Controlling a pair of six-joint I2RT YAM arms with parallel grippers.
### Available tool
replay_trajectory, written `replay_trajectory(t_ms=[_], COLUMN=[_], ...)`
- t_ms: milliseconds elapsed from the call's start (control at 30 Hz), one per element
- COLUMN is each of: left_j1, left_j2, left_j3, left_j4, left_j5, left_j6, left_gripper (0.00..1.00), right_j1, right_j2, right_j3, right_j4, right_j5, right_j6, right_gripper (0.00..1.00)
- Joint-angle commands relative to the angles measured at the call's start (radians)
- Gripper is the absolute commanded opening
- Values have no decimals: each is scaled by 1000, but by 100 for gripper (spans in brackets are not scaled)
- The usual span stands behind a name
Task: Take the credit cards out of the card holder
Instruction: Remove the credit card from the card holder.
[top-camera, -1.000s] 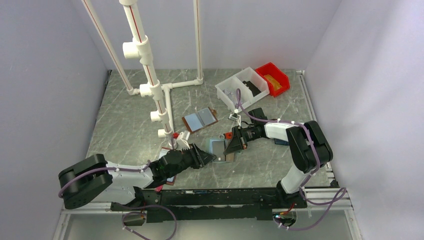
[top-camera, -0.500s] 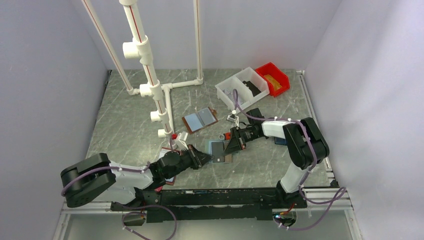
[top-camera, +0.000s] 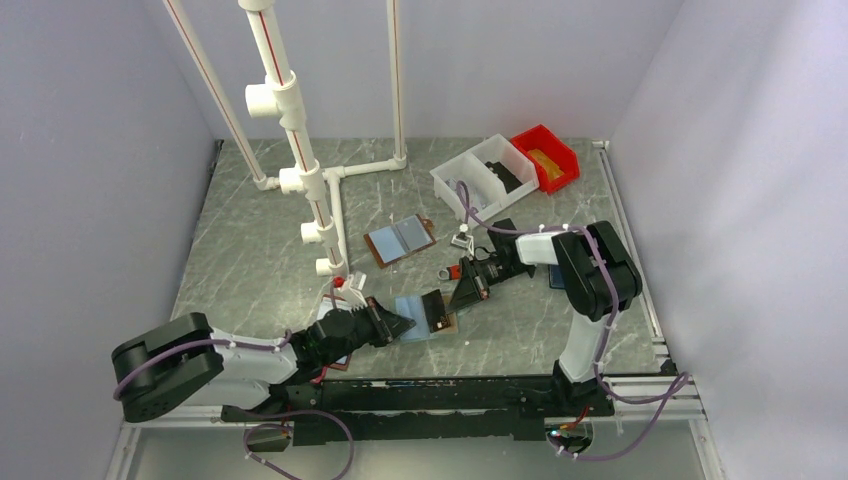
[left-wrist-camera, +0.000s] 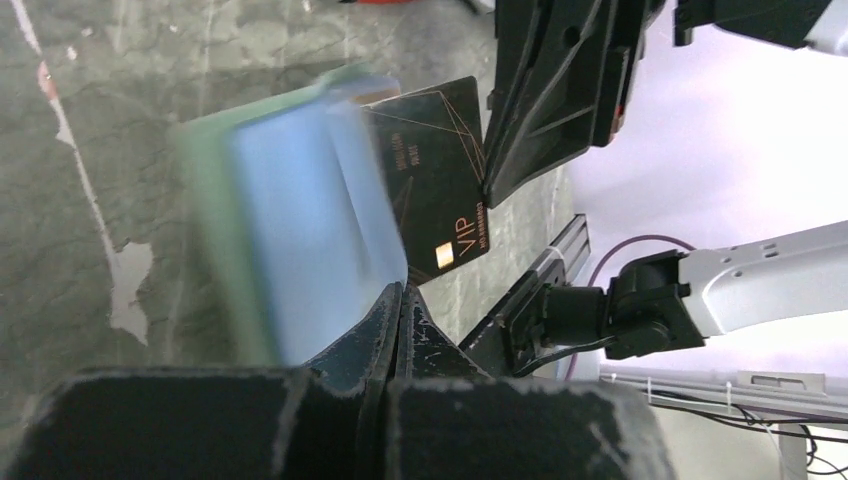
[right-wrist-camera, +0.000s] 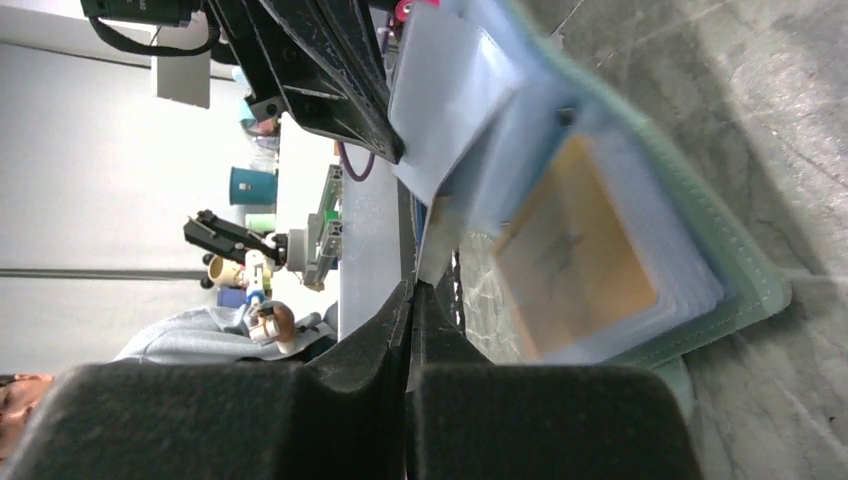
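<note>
At my fingertips (left-wrist-camera: 350, 345): one card holder (left-wrist-camera: 290, 230), one dark card (left-wrist-camera: 440, 180), one tan card (right-wrist-camera: 575, 245); beyond: one brown-edged folder (top-camera: 400, 240), two bins (top-camera: 455, 172).

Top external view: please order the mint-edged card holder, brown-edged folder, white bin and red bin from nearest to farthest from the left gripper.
1. Pale mint-edged card holder, at the left gripper.
2. Brown-edged flat folder, mid-table.
3. White plastic bin, far right.
4. Red plastic bin, beyond it.
</note>
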Motion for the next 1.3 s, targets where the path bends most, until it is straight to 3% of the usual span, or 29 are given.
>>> replay_trajectory(t_ms=[0, 267, 500, 633, 1000, 1167, 1267], left_j1=[1, 6, 8, 8, 7, 8, 8], left_j2=[40, 68, -19, -137, -455, -444, -371], left_j3=[-7, -11, -21, 2, 39, 44, 47], left_j4=[41, 4, -20, -159, -519, -478, -381], left_j5=[7, -9, 1, 6, -19, -16, -6], left_j6=[-18, -41, -8, 22, 21, 27, 39], left_gripper=[0, 0, 21, 29, 28, 52, 60], right_j1=[7, 8, 8, 8, 17, 18, 18], right_j2=[21, 43, 62, 50, 50, 42, 37], right_j3=[67, 79, 118, 126, 122, 136, 157], right_j4=[-101, -101, -193, -216, -186, -223, -281], right_j5=[1, 107, 88, 78, 131, 104, 86], right_j6=[-122, -116, -200, -232, -202, -241, -299], right_gripper=[0, 0, 0, 0, 0, 0, 0])
